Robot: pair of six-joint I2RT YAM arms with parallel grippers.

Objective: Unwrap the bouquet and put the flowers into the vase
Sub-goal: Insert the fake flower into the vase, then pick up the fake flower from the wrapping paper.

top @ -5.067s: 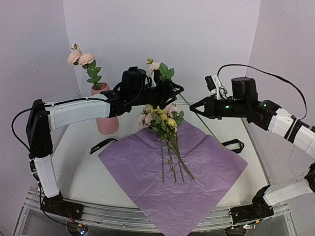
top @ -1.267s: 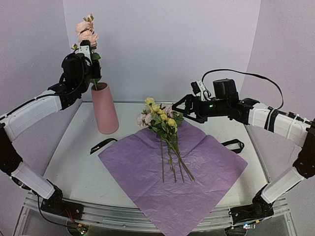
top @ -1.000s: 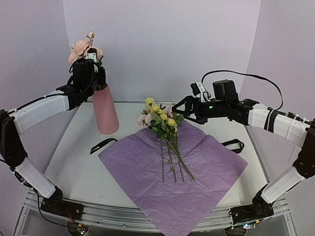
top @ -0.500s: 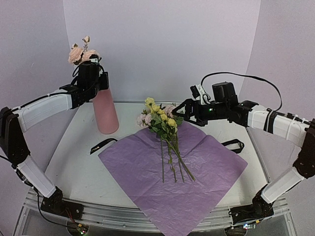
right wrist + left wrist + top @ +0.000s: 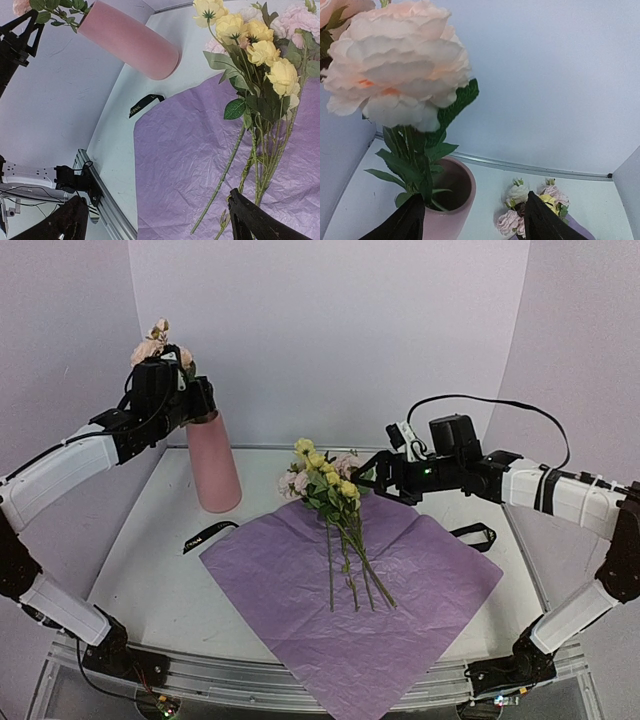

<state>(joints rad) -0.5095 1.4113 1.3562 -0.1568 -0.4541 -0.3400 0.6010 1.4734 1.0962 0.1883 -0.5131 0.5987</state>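
The left end effector (image 5: 475,200) hangs just above the vase (image 5: 213,465), its fingers spread to either side of the mouth and pinching nothing. The right end effector (image 5: 157,200), well to the right of the vase, is also spread wide and empty, and points at the heads of the loose flowers (image 5: 335,505).

The counter (image 5: 150,590) carries everything. The paper sheet (image 5: 350,610) lies open and flat, right of the vase and nearer the arm bases. The vase stands upright toward the far left of the counter. Pink blooms on leafy stems rise from its mouth, between the left fingers. The remaining flowers lie on the sheet's far corner, right of the vase, stems trailing toward the bases. A black ribbon (image 5: 208,535) lies on the counter just in front of the vase.

The unwrapping looks done and at least two stems look placed. Several flowers are left.

The risks seem to lie on both sides. If the left arm draws off sideways, a finger could snag the leaves and lift a stem out, or nudge the tall vase over. The right arm could pinch several tangled stems at once or catch the thin paper with them. It could also close on the blooms rather than the stems and crush them.
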